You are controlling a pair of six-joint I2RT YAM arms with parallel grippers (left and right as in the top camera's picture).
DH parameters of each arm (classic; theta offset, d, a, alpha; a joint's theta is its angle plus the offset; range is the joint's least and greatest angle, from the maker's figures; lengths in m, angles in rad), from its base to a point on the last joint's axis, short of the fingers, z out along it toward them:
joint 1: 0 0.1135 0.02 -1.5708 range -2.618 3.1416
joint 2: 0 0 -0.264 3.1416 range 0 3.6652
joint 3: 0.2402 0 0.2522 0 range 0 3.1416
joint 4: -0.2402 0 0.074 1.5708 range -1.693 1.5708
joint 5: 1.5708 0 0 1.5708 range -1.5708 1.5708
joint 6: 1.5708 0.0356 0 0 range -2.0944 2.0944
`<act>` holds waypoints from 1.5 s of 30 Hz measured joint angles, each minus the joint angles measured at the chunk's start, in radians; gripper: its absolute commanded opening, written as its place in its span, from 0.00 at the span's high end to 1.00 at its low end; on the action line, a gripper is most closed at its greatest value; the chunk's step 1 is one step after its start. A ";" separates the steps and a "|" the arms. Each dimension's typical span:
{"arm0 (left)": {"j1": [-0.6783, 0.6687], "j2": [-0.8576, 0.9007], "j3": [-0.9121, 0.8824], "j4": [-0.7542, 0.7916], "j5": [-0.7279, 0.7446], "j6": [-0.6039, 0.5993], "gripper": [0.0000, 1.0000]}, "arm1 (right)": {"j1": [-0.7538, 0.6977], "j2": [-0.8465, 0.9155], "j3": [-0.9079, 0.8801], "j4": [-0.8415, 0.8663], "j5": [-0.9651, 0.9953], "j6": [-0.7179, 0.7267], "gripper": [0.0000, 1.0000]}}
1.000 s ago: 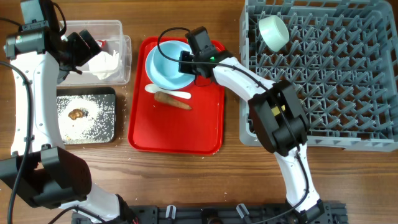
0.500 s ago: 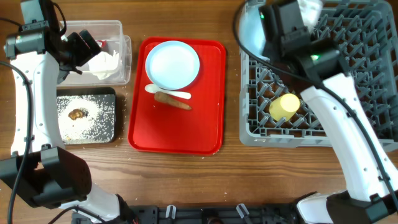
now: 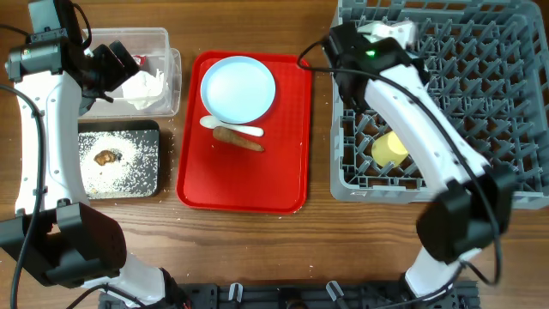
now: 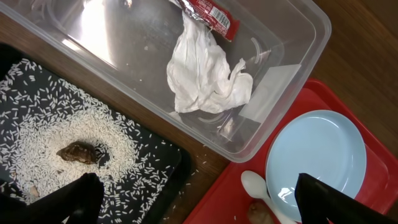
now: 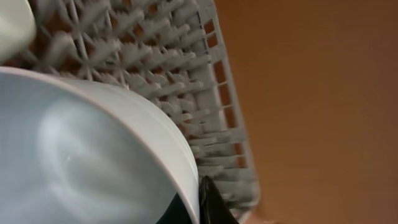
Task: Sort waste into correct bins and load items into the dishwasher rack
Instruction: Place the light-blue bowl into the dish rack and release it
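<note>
My right gripper (image 5: 200,200) is shut on the rim of a pale blue bowl (image 5: 81,155) and holds it over the back left corner of the grey dishwasher rack (image 3: 480,103). In the overhead view the gripper (image 3: 347,69) hides that bowl. Another pale bowl (image 3: 390,33) and the yellow cup (image 3: 390,148) sit in the rack. The pale blue plate (image 3: 238,88), white spoon (image 3: 232,126) and brown stick (image 3: 240,138) lie on the red tray (image 3: 244,184). My left gripper (image 4: 199,205) is open and empty over the clear tub (image 4: 292,81), which holds the napkin (image 4: 208,78) and wrapper (image 4: 211,12).
The black tray (image 3: 146,176) in front of the tub holds white crumbs (image 4: 43,118) and a small brown lump (image 4: 79,152). Stray crumbs lie on the wood between the black tray and the red tray. The rack's left wall stands close to the red tray.
My right gripper took the bowl off the plate on the red tray and carried it right to the rack's back left corner. The yellow cup now shows in the rack. The left arm has not moved.
</note>
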 measured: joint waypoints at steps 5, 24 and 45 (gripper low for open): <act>0.000 0.000 0.000 0.000 0.000 0.000 0.00 | -0.003 0.068 -0.002 0.016 0.117 -0.085 0.96; 0.000 0.000 0.000 0.000 0.000 0.000 0.00 | -0.091 0.069 -0.003 0.219 0.095 -0.396 0.96; 0.000 0.000 0.000 0.000 0.000 0.000 0.00 | -0.101 0.159 -0.010 0.270 0.175 -0.440 0.96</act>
